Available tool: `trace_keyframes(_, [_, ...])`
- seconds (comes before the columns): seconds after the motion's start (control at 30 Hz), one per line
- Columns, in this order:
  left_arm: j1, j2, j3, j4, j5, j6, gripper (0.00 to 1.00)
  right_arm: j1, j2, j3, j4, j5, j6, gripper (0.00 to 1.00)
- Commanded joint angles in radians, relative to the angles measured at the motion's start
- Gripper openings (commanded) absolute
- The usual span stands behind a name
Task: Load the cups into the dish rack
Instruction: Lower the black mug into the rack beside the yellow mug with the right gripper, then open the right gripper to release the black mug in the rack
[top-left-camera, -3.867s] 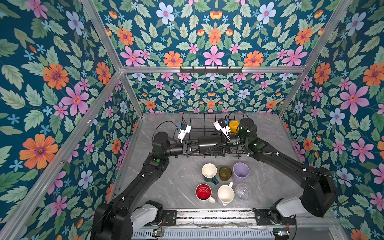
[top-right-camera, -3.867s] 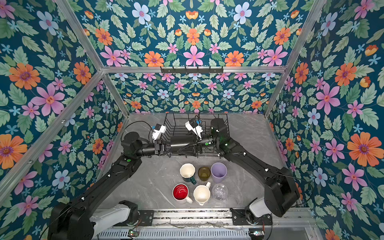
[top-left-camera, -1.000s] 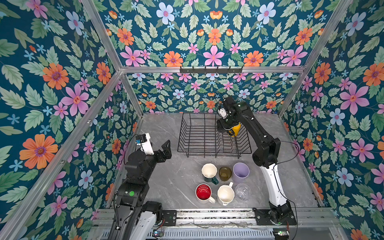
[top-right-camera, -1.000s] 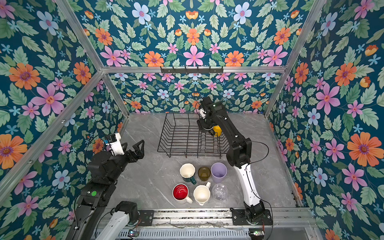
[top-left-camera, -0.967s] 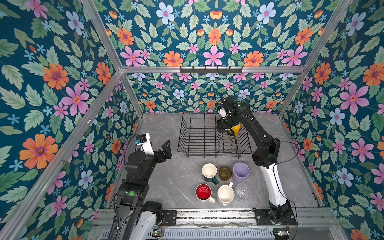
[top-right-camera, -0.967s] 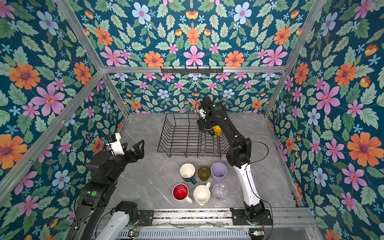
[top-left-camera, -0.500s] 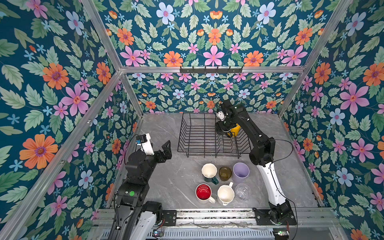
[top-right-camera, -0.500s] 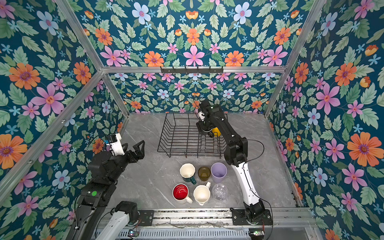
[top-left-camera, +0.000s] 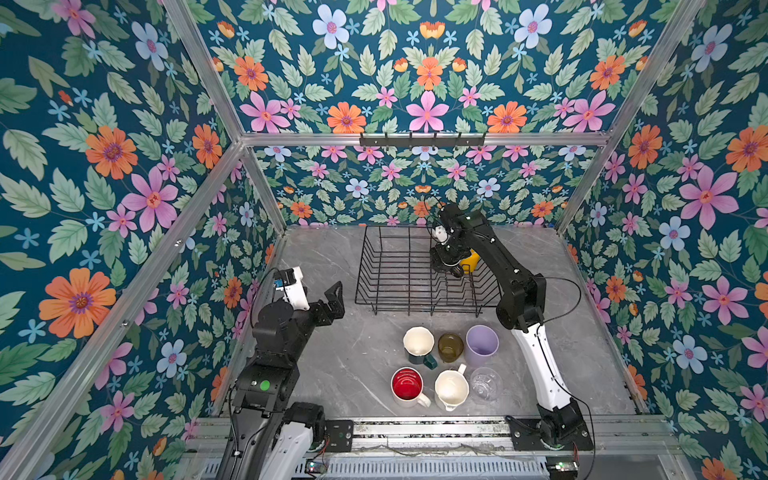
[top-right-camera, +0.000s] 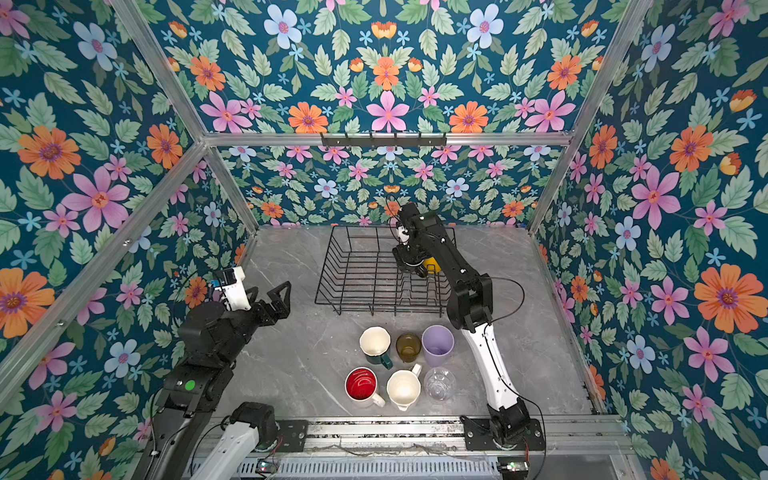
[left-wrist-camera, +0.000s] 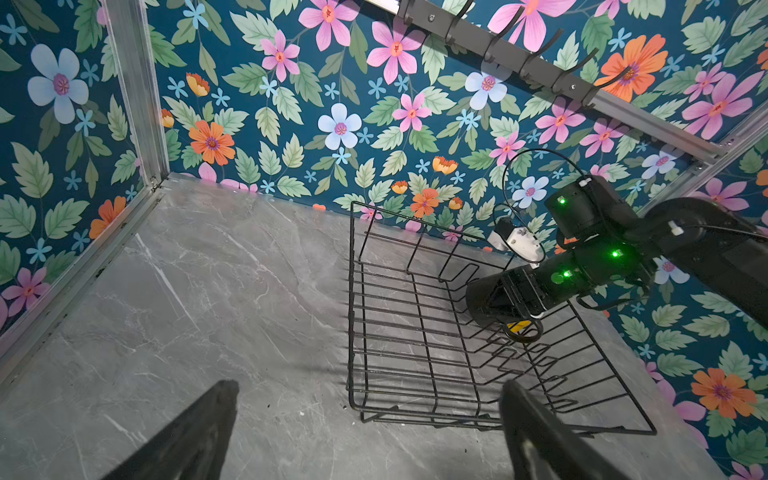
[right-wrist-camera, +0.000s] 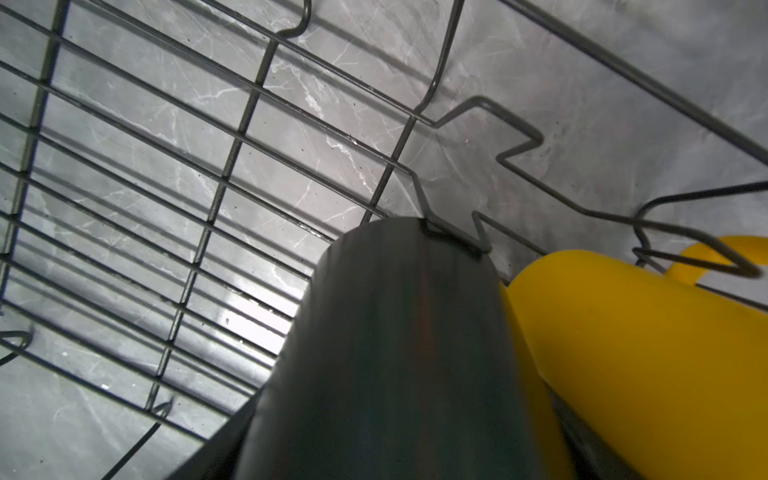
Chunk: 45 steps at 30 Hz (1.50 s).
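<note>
Lowering the black mug (left-wrist-camera: 490, 301) into the dish rack (top-left-camera: 395, 266) at its right end, beside the yellow mug (top-left-camera: 471, 259).
Right gripper (top-left-camera: 448, 268) jaws clasp it wide; left gripper (top-right-camera: 269, 293) has pulled back near-left, jaws wide, empty; six cups (top-left-camera: 451, 347) wait near.

- Walled with teal floral wallpaper (top-left-camera: 424, 54): pink, orange and pale blue blooms, green leaves.
- Framed with aluminium bars (top-left-camera: 291, 139) along the seams.
- Floored in a grey marbled tabletop (top-left-camera: 324, 257), evenly lit, faintly glossy.
- Fitted with a black hook bar (top-left-camera: 422, 141) on the back wall and a metal rail (top-left-camera: 428, 428) along the near edge.
</note>
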Motion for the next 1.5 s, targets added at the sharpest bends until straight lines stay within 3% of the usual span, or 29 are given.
trace_keyframes(0.0, [0.000,0.002,0.001,0.013,0.011,-0.010,1.00,0.000,0.000,-0.005,0.003,-0.010,-0.007,0.32])
trace_keyframes(0.1, [0.000,-0.001,-0.002,0.015,0.011,-0.016,1.00,0.000,0.003,-0.012,0.008,-0.011,-0.009,0.42])
trace_keyframes(0.23, [0.000,-0.001,-0.001,0.013,0.012,-0.018,1.00,0.001,0.009,-0.018,0.011,-0.003,-0.007,0.65])
trace_keyframes(0.43, [0.000,-0.004,-0.002,0.004,0.009,-0.018,1.00,0.002,0.004,-0.025,0.024,0.002,-0.006,0.77])
trace_keyframes(0.87, [0.000,-0.016,-0.012,-0.002,0.001,-0.014,1.00,0.002,-0.002,-0.024,0.024,0.000,0.003,0.90])
trace_keyframes(1.1, [0.000,-0.019,-0.013,-0.004,0.000,-0.013,1.00,0.001,-0.015,-0.024,0.025,0.003,0.006,0.92])
trace_keyframes(1.47, [0.000,-0.016,-0.021,-0.004,-0.008,-0.016,1.00,0.003,-0.189,-0.121,0.125,0.001,0.053,0.92])
